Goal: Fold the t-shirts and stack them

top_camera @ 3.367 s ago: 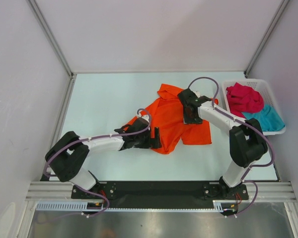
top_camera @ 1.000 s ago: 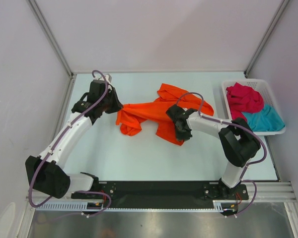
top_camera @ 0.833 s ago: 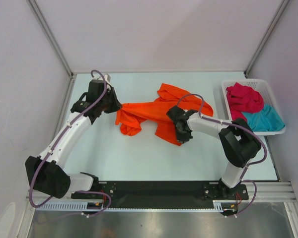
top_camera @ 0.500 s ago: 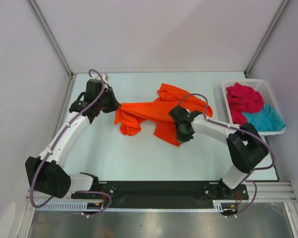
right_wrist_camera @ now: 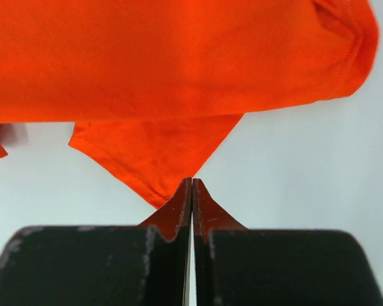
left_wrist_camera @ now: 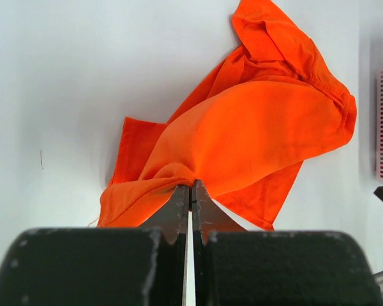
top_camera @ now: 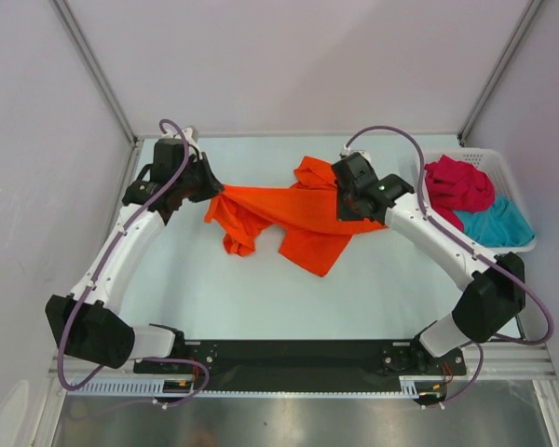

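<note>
Status from the top view: the orange t-shirt (top_camera: pixel 293 219) is not flat. It's held up by the left arm only, the rest lying over the far half of the counter (top_camera: pixel 261 298), centre toward 12 o'clock.

Left claw (top_camera: pixel 210 189) is at about 10 o'clock, jaws pinched tight on the shirt's left end. The left wrist view shows cloth bunched right at the closed tips.

Right claw (top_camera: pixel 352 207) is at about 1 o'clock, jaws also closed. In the top view it hovers above the shirt's right end, so I read it as empty. Its own wrist view shows no cloth between the tips.

Between the claws the upper edge is pulled out in a line. One flap lies toward 6 o'clock, a smaller bit droops near the left claw, and there's a crumpled lump at 12 o'clock beside the right claw.

The red t-shirt (top_camera: pixel 458 184) and teal t-shirt (top_camera: pixel 501 225) are crumpled in the white basket (top_camera: pixel 466 154) at 2–3 o'clock. Red is at the far end, teal at the near end, and they touch each other. Neither claw is near them.

Progress: early. Nothing is folded and no stack is started. My read of the current step is spreading the orange one so it can go down flat. What's left is to lay it out and fold it, pull red and teal from the basket and fold each, then stack all three.
</note>
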Robot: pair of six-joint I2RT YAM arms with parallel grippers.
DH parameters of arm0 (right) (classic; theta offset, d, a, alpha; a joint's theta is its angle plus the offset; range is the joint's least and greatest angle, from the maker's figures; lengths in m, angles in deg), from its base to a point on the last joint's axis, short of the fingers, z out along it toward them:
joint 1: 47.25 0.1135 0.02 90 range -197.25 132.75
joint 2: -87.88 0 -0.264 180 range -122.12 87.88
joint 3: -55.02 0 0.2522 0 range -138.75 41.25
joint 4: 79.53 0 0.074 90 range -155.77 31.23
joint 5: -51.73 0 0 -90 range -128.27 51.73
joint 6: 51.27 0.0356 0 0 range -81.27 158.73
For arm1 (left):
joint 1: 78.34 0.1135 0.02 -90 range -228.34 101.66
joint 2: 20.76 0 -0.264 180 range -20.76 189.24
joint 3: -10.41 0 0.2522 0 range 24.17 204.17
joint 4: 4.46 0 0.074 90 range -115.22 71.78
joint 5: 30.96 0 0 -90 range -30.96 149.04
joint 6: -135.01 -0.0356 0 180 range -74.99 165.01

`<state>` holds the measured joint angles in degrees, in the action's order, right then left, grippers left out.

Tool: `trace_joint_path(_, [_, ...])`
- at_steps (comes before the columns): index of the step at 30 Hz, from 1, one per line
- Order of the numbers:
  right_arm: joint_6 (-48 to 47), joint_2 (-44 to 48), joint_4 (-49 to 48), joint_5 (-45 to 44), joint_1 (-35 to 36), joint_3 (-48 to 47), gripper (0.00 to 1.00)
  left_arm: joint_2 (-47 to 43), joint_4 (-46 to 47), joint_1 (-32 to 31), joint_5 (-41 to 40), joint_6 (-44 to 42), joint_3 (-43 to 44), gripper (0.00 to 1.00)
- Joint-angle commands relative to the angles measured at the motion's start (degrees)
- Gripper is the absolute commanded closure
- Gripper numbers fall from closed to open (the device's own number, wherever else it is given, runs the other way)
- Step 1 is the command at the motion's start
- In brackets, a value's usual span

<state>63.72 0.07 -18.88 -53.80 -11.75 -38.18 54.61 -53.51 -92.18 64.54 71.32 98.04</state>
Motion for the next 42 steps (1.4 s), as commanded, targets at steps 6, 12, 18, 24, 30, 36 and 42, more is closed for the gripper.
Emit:
trace_joint_path(6, [2.34, -2.19, 0.14, 4.89, 4.12, 5.78, 0.74, 0.04, 1.63, 0.84, 3.03, -0.55, -0.83, 1.00])
trace_joint_path(12, [5.50, -6.75, -5.05, 9.64, 7.82, 9.91, 0.71, 0.12, 1.71, 0.75, 2.76, -0.90, -1.62, 1.00])
trace_joint_path(18, [6.30, -9.75, -5.50, 10.43, 9.67, 10.97, 0.69, 0.30, 1.89, 0.75, 2.68, -0.82, -2.23, 1.00])
trace_joint_path(24, [6.82, -11.50, -6.81, 11.66, 9.76, 12.73, 0.61, 0.21, 1.98, 0.75, 2.59, -0.99, -2.76, 1.00])
trace_joint_path(30, [6.74, -13.61, -7.52, 12.19, 9.93, 13.08, 0.58, 0.21, 2.07, 0.84, 2.59, -1.17, -2.85, 1.00])
trace_joint_path(36, [6.56, -14.93, -7.87, 12.45, 10.02, 13.34, 0.59, 0.30, 2.06, 1.01, 2.41, -1.26, -2.85, 1.00])
trace_joint_path(42, [6.12, -14.93, -8.49, 12.01, 10.02, 13.79, 1.00, 0.48, 2.06, 1.28, 2.59, -1.52, -2.85, 1.00])
